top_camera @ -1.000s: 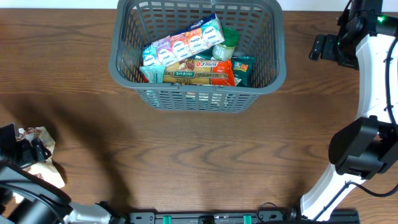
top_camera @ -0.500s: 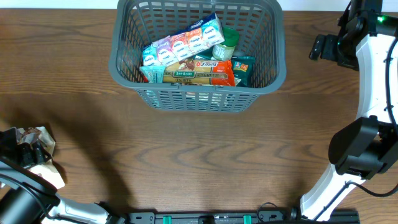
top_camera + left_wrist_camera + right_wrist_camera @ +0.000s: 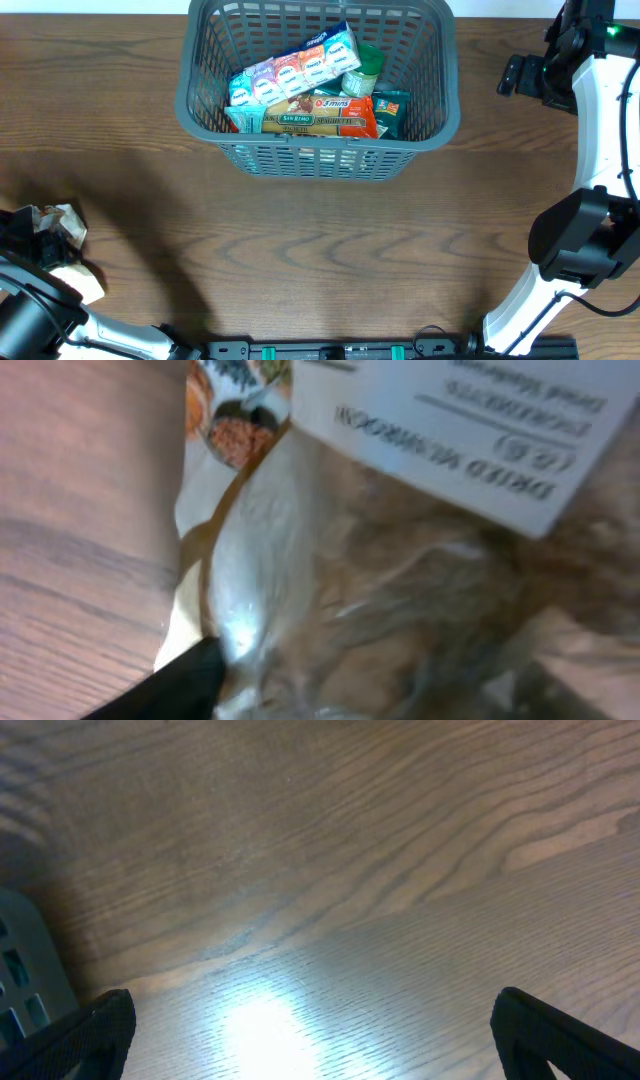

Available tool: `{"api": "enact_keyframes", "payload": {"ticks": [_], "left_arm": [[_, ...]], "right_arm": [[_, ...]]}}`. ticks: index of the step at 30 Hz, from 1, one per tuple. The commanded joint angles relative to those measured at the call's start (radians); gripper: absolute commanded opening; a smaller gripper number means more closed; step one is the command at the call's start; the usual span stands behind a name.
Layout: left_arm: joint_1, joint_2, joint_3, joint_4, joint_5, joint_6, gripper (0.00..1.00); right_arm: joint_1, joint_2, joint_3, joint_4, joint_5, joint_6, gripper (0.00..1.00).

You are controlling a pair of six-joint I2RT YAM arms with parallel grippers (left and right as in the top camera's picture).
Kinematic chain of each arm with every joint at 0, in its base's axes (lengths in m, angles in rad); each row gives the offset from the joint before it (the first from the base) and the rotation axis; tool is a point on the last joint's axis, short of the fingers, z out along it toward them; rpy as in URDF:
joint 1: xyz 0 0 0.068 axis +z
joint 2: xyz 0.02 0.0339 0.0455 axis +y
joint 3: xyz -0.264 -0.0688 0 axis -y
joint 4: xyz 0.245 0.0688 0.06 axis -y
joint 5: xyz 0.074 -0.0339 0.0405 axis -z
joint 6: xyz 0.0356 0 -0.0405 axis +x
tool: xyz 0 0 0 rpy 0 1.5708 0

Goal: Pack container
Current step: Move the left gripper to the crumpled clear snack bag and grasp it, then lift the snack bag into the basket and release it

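Grippers first: the left gripper (image 3: 38, 238) sits right down on the clear dried mushroom bag (image 3: 380, 580), one black finger (image 3: 175, 685) touching the plastic, but whether it is clamped I cannot tell. The right gripper (image 3: 320, 1030) hangs wide open above the bare wooden table (image 3: 330, 870). The container (image 3: 318, 160), well apart from the left gripper and just left of the right one, holds snack packets (image 3: 295, 70).

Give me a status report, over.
Right gripper open, empty, above the table. Left gripper at the dried mushroom bag, grip unconfirmed. Container holds several packets; nothing lies between it and bag.
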Motion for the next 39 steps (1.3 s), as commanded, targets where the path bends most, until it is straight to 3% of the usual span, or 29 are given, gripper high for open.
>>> {"api": "enact_keyframes", "payload": {"ticks": [1,7,14,17,25,30,39], "left_arm": [[0.003,0.039,-0.003,0.006,0.017,0.004,0.53],[-0.009,0.024,0.002,-0.005,0.078,0.003,0.3],[-0.064,-0.031,0.019,-0.029,0.077,-0.006,0.19],[-0.095,-0.076,0.024,-0.031,0.077,-0.051,0.06],[-0.204,-0.281,0.027,-0.045,0.078,-0.122,0.06],[-0.306,-0.403,0.09,-0.051,0.078,-0.266,0.06],[-0.6,-0.431,0.469,-0.252,0.077,-0.323,0.06]], "right_arm": [[0.006,0.005,-0.002,-0.001,-0.005,0.023,0.99],[0.006,0.005,-0.002,-0.002,-0.005,0.023,0.99],[0.006,0.005,-0.002,-0.003,-0.004,0.021,0.99],[0.006,0.005,-0.002,-0.012,-0.004,0.016,0.99],[0.006,0.005,-0.002,-0.038,-0.004,-0.01,0.99],[0.006,0.005,-0.002,-0.045,-0.004,-0.013,0.99],[0.006,0.005,-0.002,-0.045,-0.004,-0.074,0.99]]}}
